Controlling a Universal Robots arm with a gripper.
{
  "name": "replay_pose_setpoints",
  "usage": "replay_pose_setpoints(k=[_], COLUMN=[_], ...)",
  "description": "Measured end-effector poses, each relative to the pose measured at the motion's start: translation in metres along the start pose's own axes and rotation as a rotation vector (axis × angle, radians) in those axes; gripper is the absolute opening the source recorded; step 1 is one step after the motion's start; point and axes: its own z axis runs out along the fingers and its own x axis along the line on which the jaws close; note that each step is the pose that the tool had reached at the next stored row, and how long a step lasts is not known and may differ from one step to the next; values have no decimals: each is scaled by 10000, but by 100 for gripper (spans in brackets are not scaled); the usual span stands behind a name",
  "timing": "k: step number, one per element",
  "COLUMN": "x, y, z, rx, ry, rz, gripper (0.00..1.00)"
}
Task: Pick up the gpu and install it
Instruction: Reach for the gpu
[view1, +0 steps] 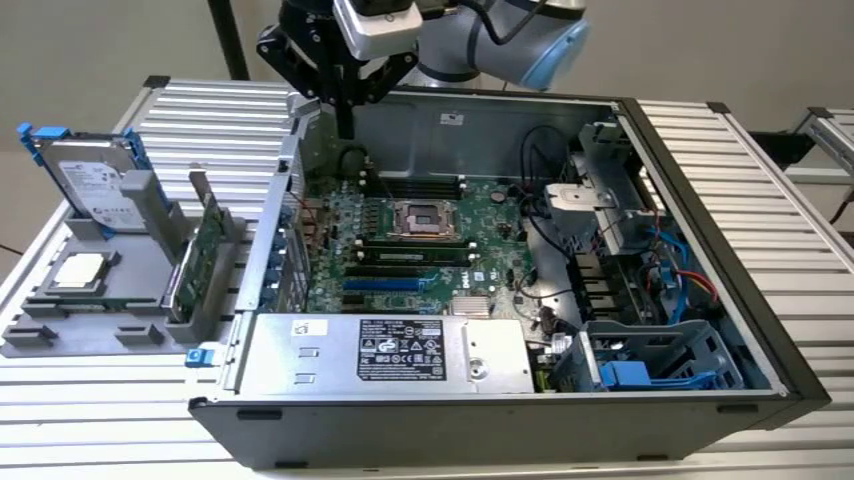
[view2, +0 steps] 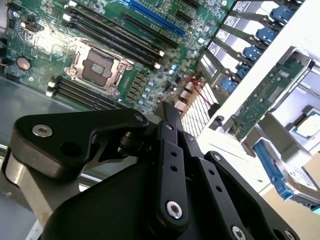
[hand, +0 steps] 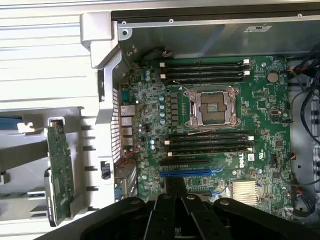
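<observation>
**Green-faced gpu (view1: 198, 260) upright in its holder (view1: 80, 322), gripper (view1: 346, 128) empty above the case (view1: 467, 430)**

We found the gpu standing on its long edge in a slot of the grey holder. The holder sat on the bench (view1: 747, 150), just beside the case's outer wall, towards the bench's edge at the exterior view's left. We judged that upright stance deliberate: it kept the gpu's top edge free and facing up, where narrow fingers could close across it. In the first wrist view the gpu (hand: 59, 175) showed its green face between the holder's grey uprights.

In the same holder a silver hard drive (view1: 91, 180) with blue rails leaned upright towards the bench's far corner. A small square CPU chip (view1: 80, 270) lay flat nearer the bench's edge. Both stood apart from the gpu.

The case lay on its side with the panel off, so the motherboard (view1: 400, 250) faced upward. We took that to be what made the blue expansion slot (hand: 192, 174) reachable from above. The slot was bare.

The gripper hung above the case's far corner, by the wall next to the holder, and pointed straight down. Its fingers were pressed together with nothing between them, as we read it in the exterior view and in the second wrist view (view2: 167, 107). It touched neither gpu nor case. We judged the pick not yet begun, with the gpu untouched in its slot and well apart from the gripper
</observation>
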Motion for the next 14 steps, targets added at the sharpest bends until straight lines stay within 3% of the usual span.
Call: replay_pose_setpoints(k=[14], x=[275], y=[-25], z=[-6], rx=[-36], ry=[2], rz=[1], gripper=[0])
